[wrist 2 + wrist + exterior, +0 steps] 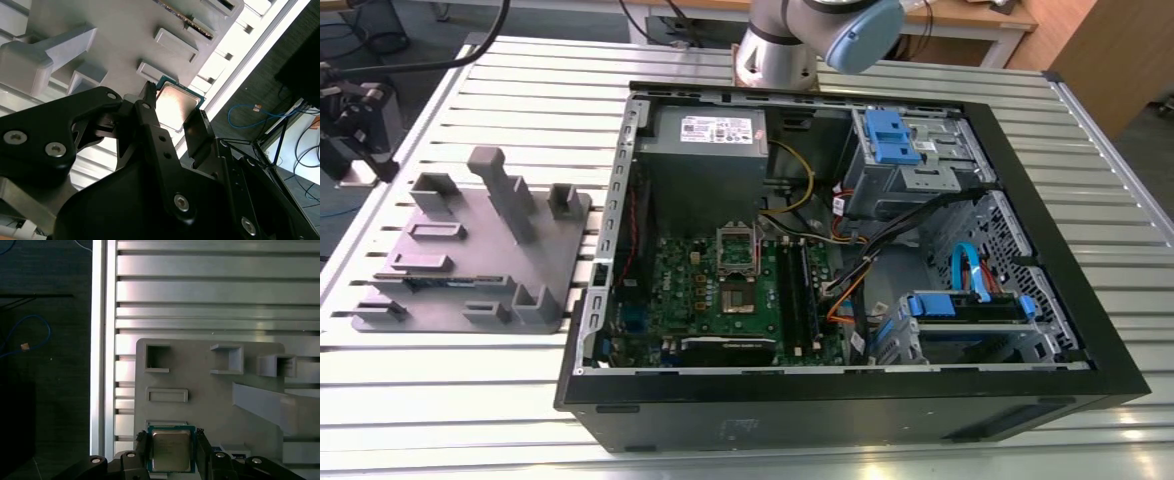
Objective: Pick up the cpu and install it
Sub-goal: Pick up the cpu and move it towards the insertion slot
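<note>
First wrist view: cpu (pixel 170 450) between fingers (pixel 202 452)

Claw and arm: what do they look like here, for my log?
The claw is matte black, with two angular linkage fingers joined by silver hex-head screws. In the exterior view the arm is a silver-grey tube with a pale blue rounded joint cap.

Exterior view: high, well back, looking obliquely down on the tabletop (pixel 454 400); case (pixel 854 400) mid-scene, fixture (pixel 480 265) on the exterior view's left.
First wrist view: near, straight down on the fixture past the claw (pixel 172 435).
Second wrist view: very near, slanting along the claw to the fixture.
Shared: both wrist views take in claw, cpu (pixel 171 452), fixture; all three, fixture and tabletop.
</note>
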Tool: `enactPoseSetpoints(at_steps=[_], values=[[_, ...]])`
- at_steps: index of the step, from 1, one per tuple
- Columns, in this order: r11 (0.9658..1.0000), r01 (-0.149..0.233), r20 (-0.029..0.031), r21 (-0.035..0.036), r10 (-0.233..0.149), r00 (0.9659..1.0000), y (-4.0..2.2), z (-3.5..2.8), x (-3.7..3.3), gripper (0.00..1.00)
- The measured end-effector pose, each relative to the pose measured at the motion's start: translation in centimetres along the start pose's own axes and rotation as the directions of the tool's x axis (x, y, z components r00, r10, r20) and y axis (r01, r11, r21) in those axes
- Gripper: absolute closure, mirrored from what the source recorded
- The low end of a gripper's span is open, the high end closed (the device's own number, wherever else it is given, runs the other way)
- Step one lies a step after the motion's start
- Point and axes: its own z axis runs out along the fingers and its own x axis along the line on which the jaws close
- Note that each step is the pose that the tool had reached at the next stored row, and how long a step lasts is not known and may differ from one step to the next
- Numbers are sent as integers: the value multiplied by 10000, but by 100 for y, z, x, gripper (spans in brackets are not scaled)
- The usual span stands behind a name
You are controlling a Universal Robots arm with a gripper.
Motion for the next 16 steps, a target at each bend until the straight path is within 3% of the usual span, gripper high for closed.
enactPoseSetpoints(at_steps=[16], values=[[10000,0,0,0,0,10000,1,-51,0,53]])
